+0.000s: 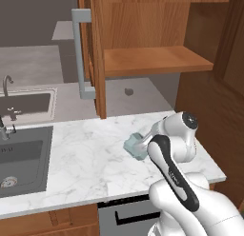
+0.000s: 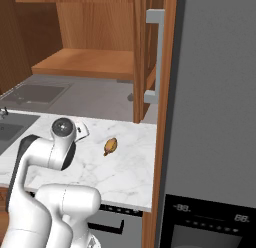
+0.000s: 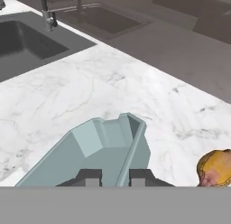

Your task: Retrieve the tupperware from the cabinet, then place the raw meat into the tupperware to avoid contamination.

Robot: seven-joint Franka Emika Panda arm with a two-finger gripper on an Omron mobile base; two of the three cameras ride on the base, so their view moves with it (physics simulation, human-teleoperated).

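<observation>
Left base view: the white arm rose from the lower right of the frame and bent over the marble counter (image 1: 90, 159). The gripper (image 1: 139, 145) was clenched on the tupperware (image 1: 133, 145), a pale blue-grey box held just over the counter at the middle of the picture. Up top, the cabinet (image 1: 157, 59) stood with its door (image 1: 95, 54) swung out, and the shelf looked bare. The sink (image 1: 21, 159) lay at the left edge, well apart from the box. I think the step in hand was setting the box down flat, so it should go down slowly and level, with its open side up.

Right base view: the raw meat (image 2: 110, 145) lay on the counter near the middle of the frame, just to the right of the arm's round joint. A tall wooden panel (image 2: 162, 142) stood at the right, at the counter's end. The front edge ran low in the picture, so the box would do best well back from it.

Hand view: the tupperware filled the lower middle, tilted, with one wall pinched between the dark fingertips (image 3: 90, 178). The meat peeked in at the lower right corner, near the box but not touching. Open marble stretched above and to the left, so there was plenty of room. Putting it down close to the meat seemed wise.
</observation>
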